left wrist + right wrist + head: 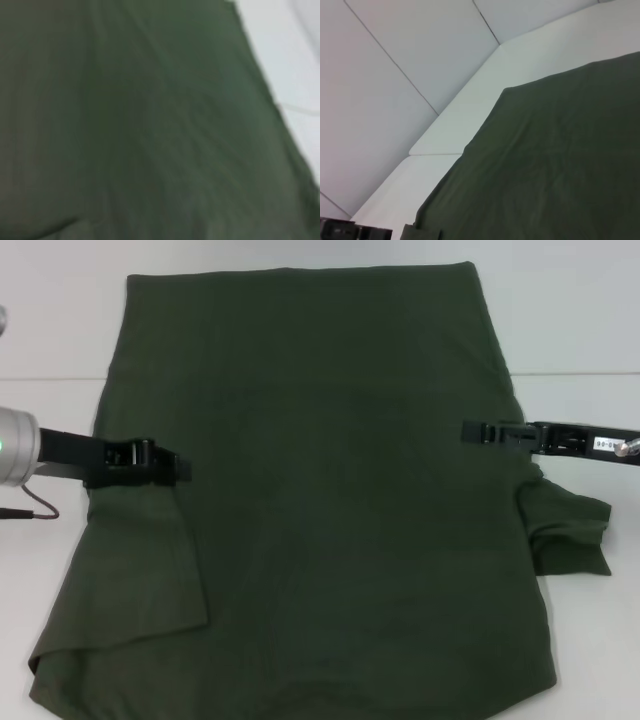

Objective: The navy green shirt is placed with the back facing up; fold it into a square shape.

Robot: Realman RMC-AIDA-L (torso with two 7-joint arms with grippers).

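2 grippers hover over the shirt [320, 500] in the head view, 1 at each side edge about midway down. The shirt lies spread flat on the white bench [580, 330], plain side up, its straight edge at the far side. The left gripper [178, 468] reaches in from the left over the cloth just above the left sleeve, which is folded in; I cannot tell whether it is spread or pinching. The right gripper [470, 432] reaches in from the right at the shirt's right edge, above the crumpled right sleeve; it is open.

The left wrist view is filled by green cloth [140, 130], with bench [295, 60] beyond its edge.

The right wrist view shows the shirt's corner [545, 165] lying on the bench [470, 130].
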